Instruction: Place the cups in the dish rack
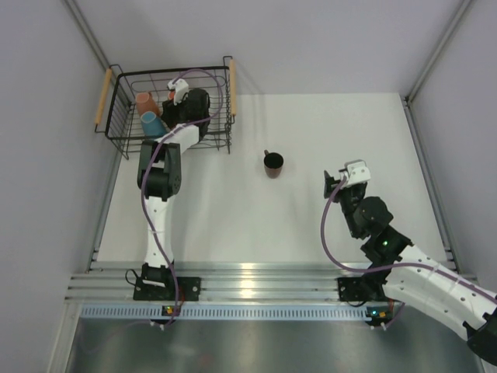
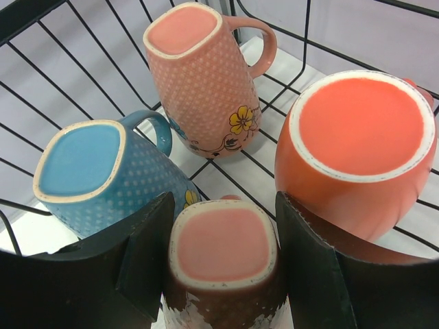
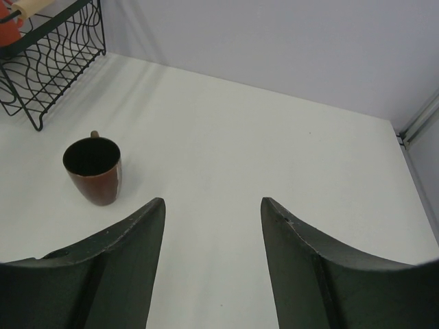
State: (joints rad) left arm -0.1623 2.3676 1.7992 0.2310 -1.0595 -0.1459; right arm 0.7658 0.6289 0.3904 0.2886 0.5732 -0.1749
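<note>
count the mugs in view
5. Four bottom-up in the dish rack: light blue mug, flowered pink mug, orange mug, second pink mug between the fingers of the left gripper. Dark brown mug upright on the table.

We see a black wire dish rack of metal, with pale matt wooden handles. The light blue ceramic mug, far salmon-pink ceramic mug and near salmon-pink ceramic mug carry glossy dot-embossed glaze; the bright orange ceramic mug is smooth. Their foot rims look bare, chalky. The dark brown mug shines on a matt white table.
</note>
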